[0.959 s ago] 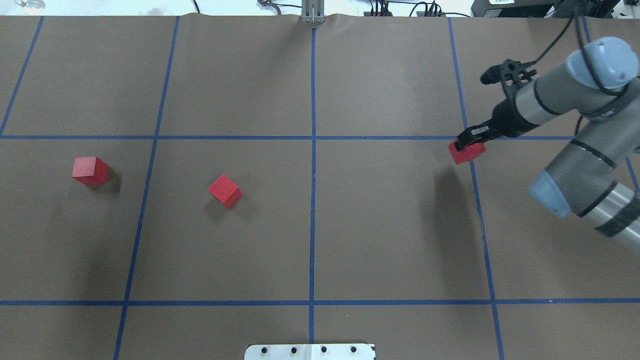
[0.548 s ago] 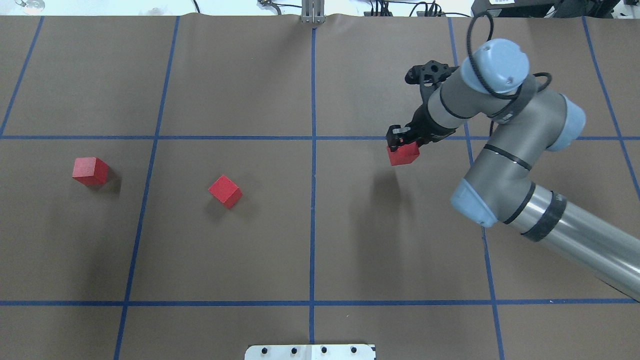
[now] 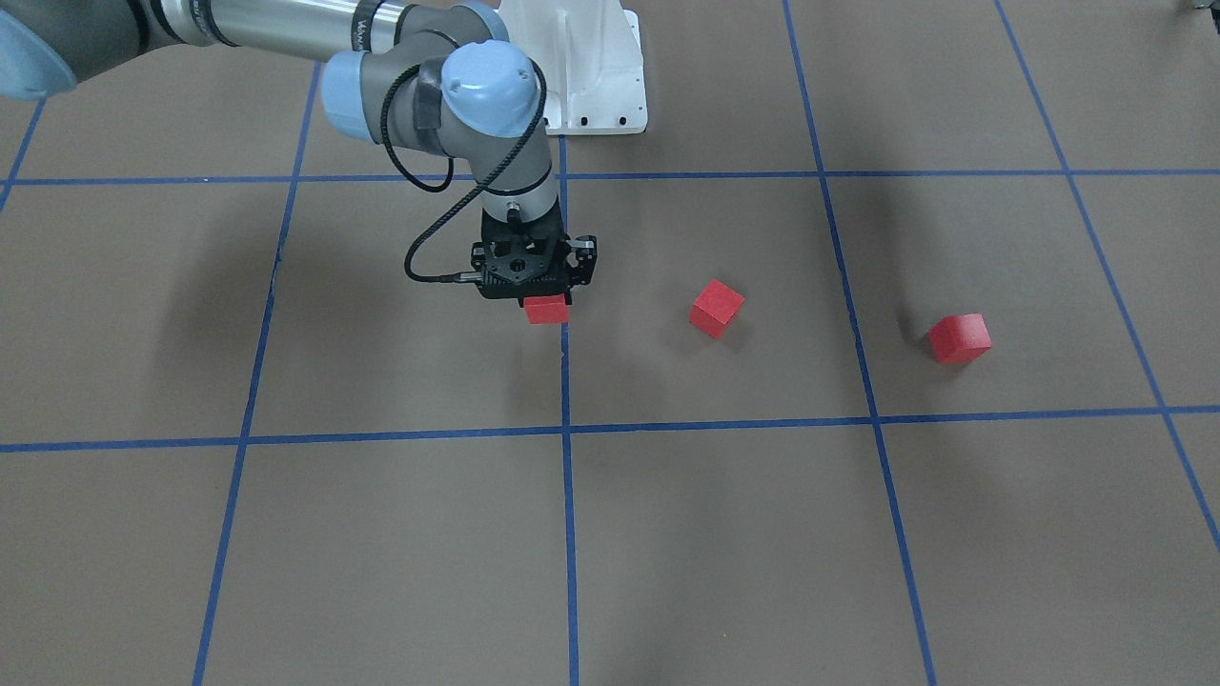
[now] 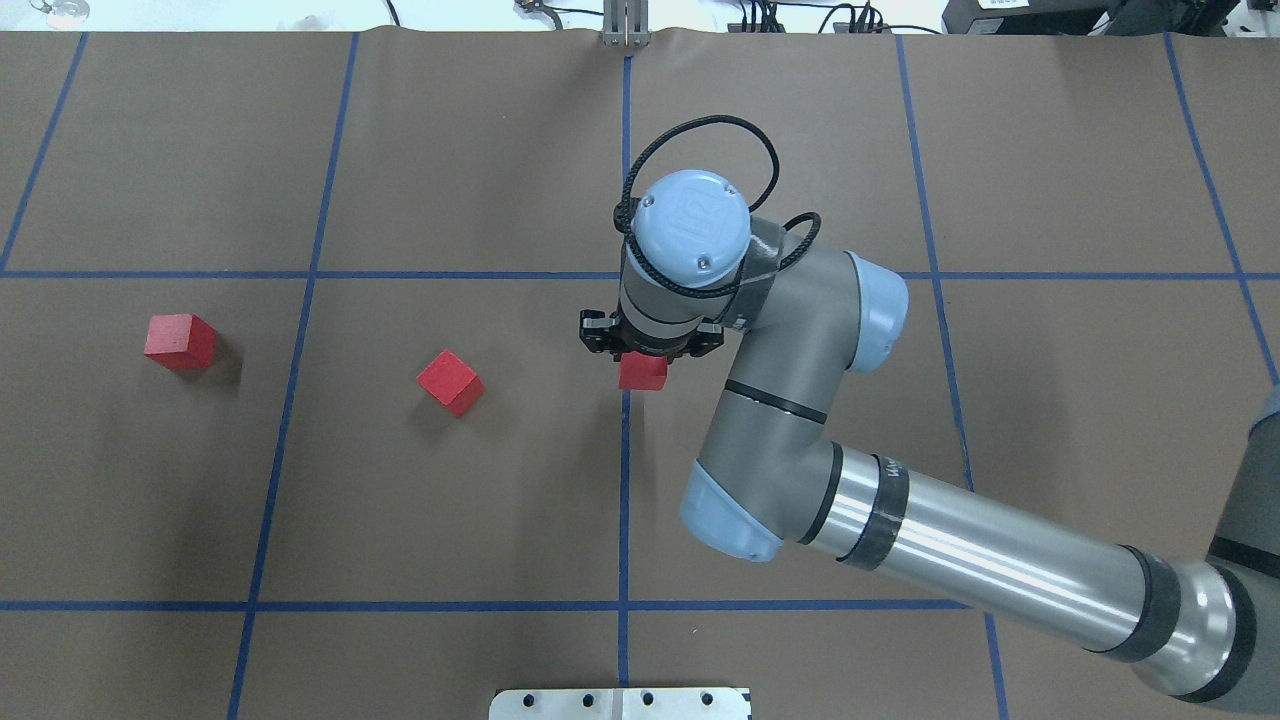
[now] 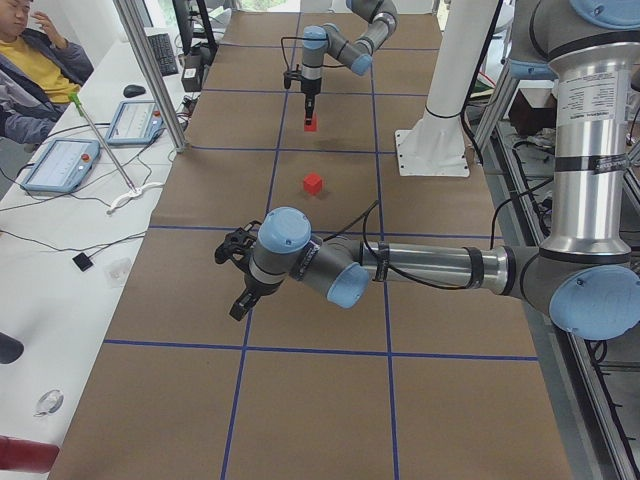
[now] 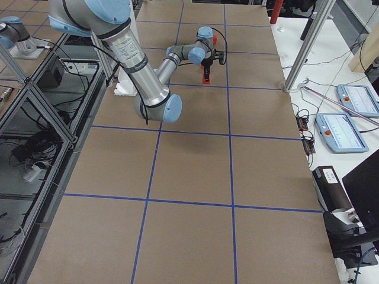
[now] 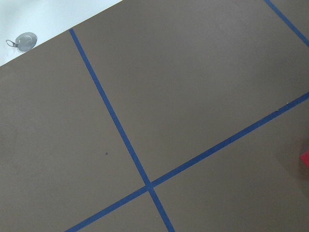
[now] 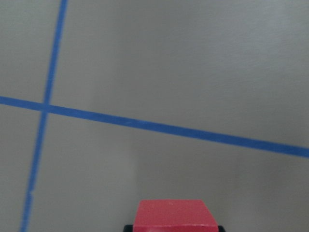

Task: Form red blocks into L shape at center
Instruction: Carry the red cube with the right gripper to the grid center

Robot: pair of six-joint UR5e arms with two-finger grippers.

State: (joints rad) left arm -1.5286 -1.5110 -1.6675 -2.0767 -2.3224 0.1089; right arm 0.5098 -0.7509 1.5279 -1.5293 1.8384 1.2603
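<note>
- The red blocks look like small plain matte cubes. I judge them light, rigid and not slippery, with flat parallel faces that suit a two-sided pinch.
- The best hold is probably across two opposite side faces, near the top. That leaves the lower part of the cube free to sit flat and slide up against a neighbour.
- The right gripper [image 3: 546, 298] points straight down, and its fingers pinch the carried block [image 4: 642, 372] from above. In the right wrist view only the block's top end sits between the dark fingertips, and most of the cube hangs below them.
- The carried block sits directly over the centre tape line [image 4: 625, 480], its bulk slightly to the robot's right of it. Its shadow falls apart from it on the brown surface [image 4: 450, 520], so it appears to be held clear of the surface and not yet set down.
- The second block [image 4: 450, 382] rests on the surface on the robot's left of the centre tape line. It is near the line, turned at an angle to it, and untouched.
- The third block [image 4: 180, 341] lies on the same side of the centre tape line, well apart from it and beyond the second block.
- The left gripper [image 5: 240, 298] shows only in the left side view, well away from the centre tape line. I cannot tell whether its fingers are spread or pressed together.
</note>
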